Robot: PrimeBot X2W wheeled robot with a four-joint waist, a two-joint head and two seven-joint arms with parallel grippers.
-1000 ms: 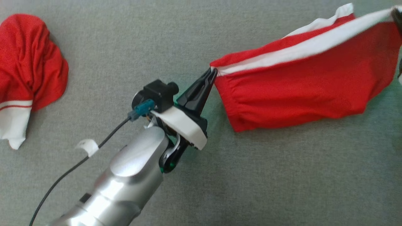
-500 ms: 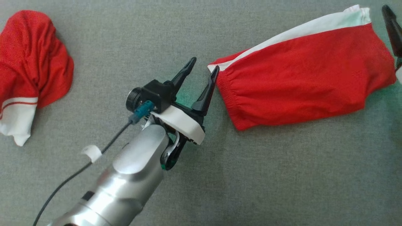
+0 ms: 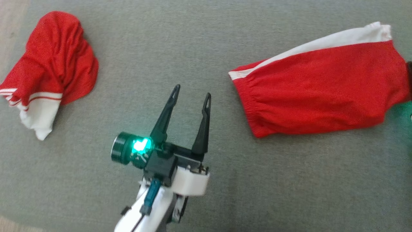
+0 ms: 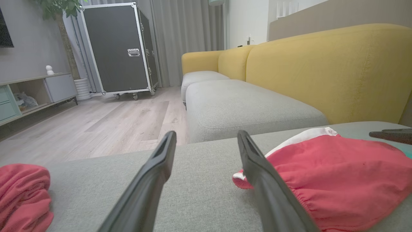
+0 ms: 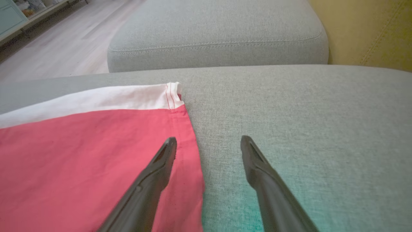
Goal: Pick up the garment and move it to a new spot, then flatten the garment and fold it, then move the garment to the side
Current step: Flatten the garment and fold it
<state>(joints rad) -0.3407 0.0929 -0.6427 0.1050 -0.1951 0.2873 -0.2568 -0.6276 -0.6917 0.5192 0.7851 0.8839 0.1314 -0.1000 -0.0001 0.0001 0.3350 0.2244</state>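
Two red garments lying: flat garment (image 3: 318, 93), crumpled garment (image 3: 54, 61). Two grippers showing: left gripper (image 3: 192, 90), right gripper (image 5: 208, 138), each carrying two fingers.

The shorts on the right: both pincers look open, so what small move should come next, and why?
Probably ease the right pincer onto the hem edge to grip it for a fold. The shorts lie spread fairly flat on the cushion, both pincers stand open holding nothing, and the left one is apart from the cloth, while the right pincer hovers at the hem.
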